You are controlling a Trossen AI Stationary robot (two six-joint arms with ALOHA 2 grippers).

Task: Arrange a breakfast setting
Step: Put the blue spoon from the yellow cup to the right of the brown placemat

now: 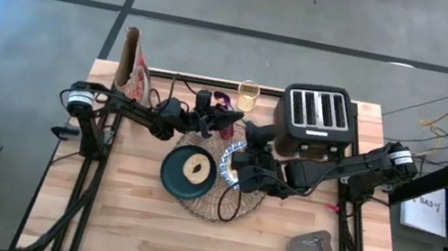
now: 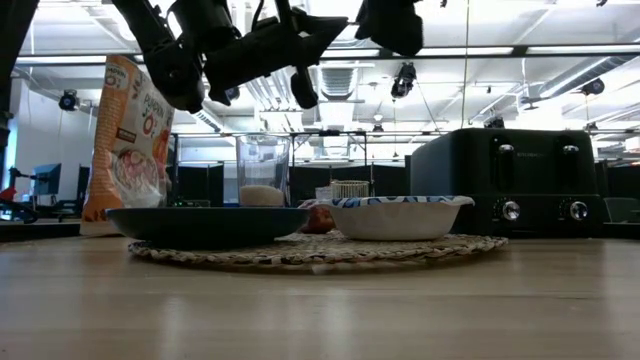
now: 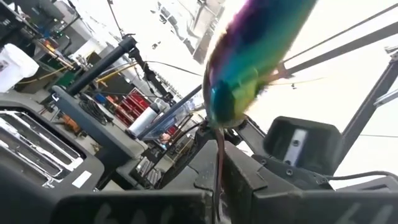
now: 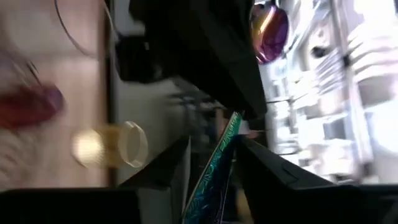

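Small spoon [image 3: 249,68] is up in the air, clamped by its handle in the left gripper [image 1: 229,123], jaws closed tight on it, iridescent bowl end pointing back toward the wrist. It hangs above and behind the placemat [image 1: 240,203], over the bench. Right gripper [image 1: 240,166] sits just beside over the placemat; jaws look partly apart, holding nothing I can see. Left arm is not the nearer one for placing.

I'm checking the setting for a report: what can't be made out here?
- Blue-and-white patterned bowl: inside hidden by its rim in the low view, by the right arm from above.
- Small iridescent spoon: blurred in the left wrist view.
- Small clear glass: blurred in the right wrist view.
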